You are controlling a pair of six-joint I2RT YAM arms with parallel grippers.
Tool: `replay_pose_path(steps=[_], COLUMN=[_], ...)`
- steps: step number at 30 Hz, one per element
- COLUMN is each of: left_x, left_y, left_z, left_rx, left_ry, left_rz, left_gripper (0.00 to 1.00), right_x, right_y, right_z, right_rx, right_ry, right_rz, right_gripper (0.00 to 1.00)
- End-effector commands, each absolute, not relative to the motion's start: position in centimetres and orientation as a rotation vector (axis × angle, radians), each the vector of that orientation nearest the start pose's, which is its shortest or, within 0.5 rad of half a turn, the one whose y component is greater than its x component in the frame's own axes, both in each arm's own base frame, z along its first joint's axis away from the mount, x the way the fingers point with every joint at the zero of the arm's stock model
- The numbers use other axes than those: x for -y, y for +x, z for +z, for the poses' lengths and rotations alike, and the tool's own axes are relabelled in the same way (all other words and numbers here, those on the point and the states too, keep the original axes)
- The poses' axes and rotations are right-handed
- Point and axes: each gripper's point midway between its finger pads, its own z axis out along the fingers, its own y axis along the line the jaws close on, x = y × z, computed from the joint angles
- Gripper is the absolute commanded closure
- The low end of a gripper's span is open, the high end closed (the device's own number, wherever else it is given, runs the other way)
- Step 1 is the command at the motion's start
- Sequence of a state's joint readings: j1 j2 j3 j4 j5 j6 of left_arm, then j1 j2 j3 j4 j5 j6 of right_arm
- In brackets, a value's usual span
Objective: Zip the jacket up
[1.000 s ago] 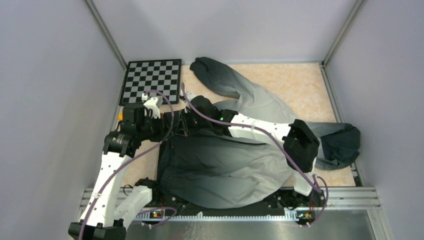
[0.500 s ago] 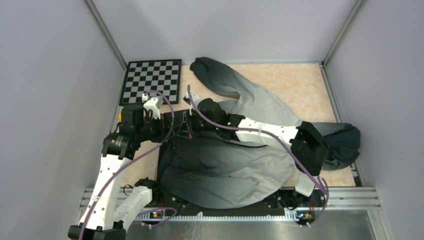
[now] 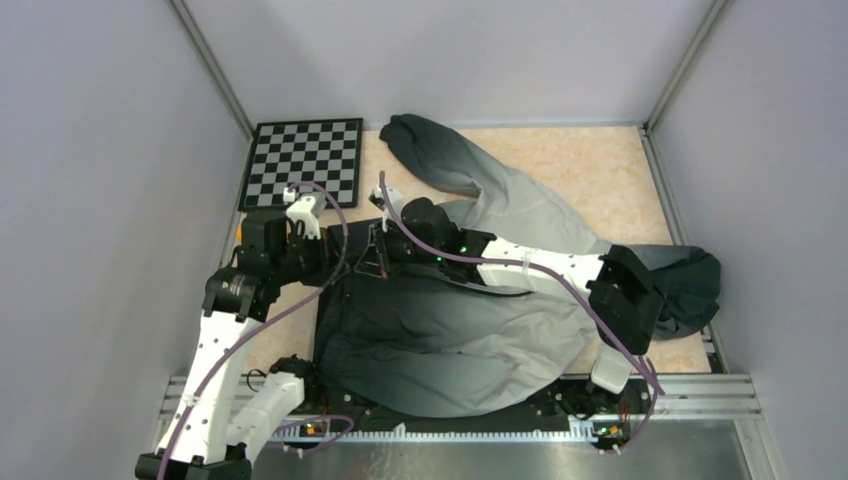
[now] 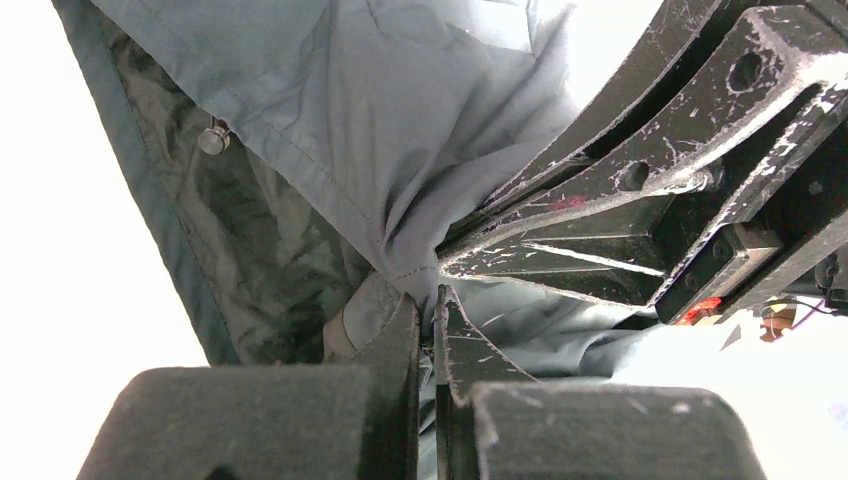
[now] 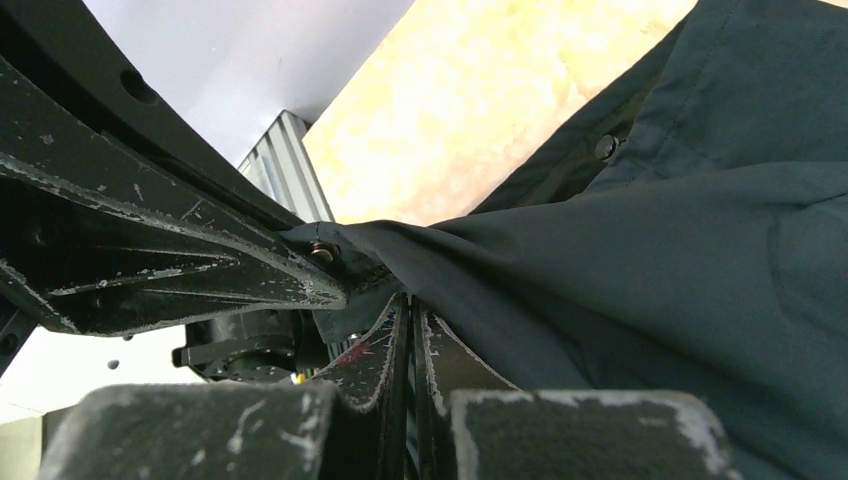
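Pinching the jacket [image 3: 460, 335], spread over the frame's centre and right | my left gripper [image 4: 430, 305] clenched on its dark edge, centre-left | my right gripper [image 5: 408, 305] clenched on fabric just beside it | judgement: keep the cloth taut between both pinches and draw straight along the front edge, no twisting

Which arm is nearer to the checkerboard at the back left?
Left. The left arm has its wrist right by the near edge of the checkerboard; the right arm reaches in across the jacket from the right, farther off.
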State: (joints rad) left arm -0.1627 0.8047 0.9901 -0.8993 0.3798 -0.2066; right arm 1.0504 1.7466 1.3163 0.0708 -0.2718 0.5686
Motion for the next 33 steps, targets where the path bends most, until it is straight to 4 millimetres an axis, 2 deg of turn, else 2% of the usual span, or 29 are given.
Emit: replay_pose_path(steps=[1,3,5,7,10,12,14,15,20,22,26,30,33], left_x=[10.5,10.2,9.5,8.7,7.8,7.6,7.7,7.7,8.4,9.4,11.6,11.9,11.9], left_y=[21.3,21.4,21.7,22.0,22.2,22.2,22.1,22.1,22.1,21.8,20.9,20.4,20.1], left_z=[24.1,24.2,24.2,24.4,24.7,24.8,24.9,24.9,25.2,25.6,26.0,25.6,25.9], left_rx=[-2.211,-2.211,-2.214,-2.204,-2.188,-2.179,-2.173,-2.171,-2.158,-2.146,-2.121,-2.13,-2.138], left_ry=[0.177,0.167,0.126,0.083,0.044,0.035,0.043,0.046,0.079,0.119,0.23,0.259,0.276], left_rz=[-0.589,-0.571,-0.523,-0.471,-0.416,-0.402,-0.408,-0.412,-0.456,-0.516,-0.663,-0.69,-0.691], left_gripper=[1.0,1.0,1.0,1.0,1.0,1.0,1.0,1.0,1.0,1.0,1.0,1.0,1.0], right_x=[-49.3,-48.9,-46.7,-43.8,-39.7,-36.8,-35.0,-34.5,-35.4,-37.5,-41.2,-43.4,-44.5], right_y=[18.5,20.1,22.0,22.8,22.7,22.9,23.1,23.2,23.7,23.2,21.0,20.5,21.1], right_z=[27.5,26.0,22.1,17.9,12.6,9.9,8.8,8.8,10.7,11.6,16.6,21.0,22.2], right_rx=[-1.851,-1.984,-2.257,-2.443,-2.523,-2.561,-2.552,-2.542,-2.466,-2.443,-2.203,-1.983,-1.903], right_ry=[-0.735,-0.621,-0.438,-0.303,-0.171,-0.109,-0.103,-0.113,-0.262,-0.369,-0.62,-0.713,-0.703], right_rz=[1.43,1.327,1.058,0.799,0.666,0.581,0.534,0.516,0.46,0.591,0.967,1.135,1.179], right_gripper=[1.0,1.0,1.0,1.0,1.0,1.0,1.0,1.0,1.0,1.0,1.0,0.84,0.77])
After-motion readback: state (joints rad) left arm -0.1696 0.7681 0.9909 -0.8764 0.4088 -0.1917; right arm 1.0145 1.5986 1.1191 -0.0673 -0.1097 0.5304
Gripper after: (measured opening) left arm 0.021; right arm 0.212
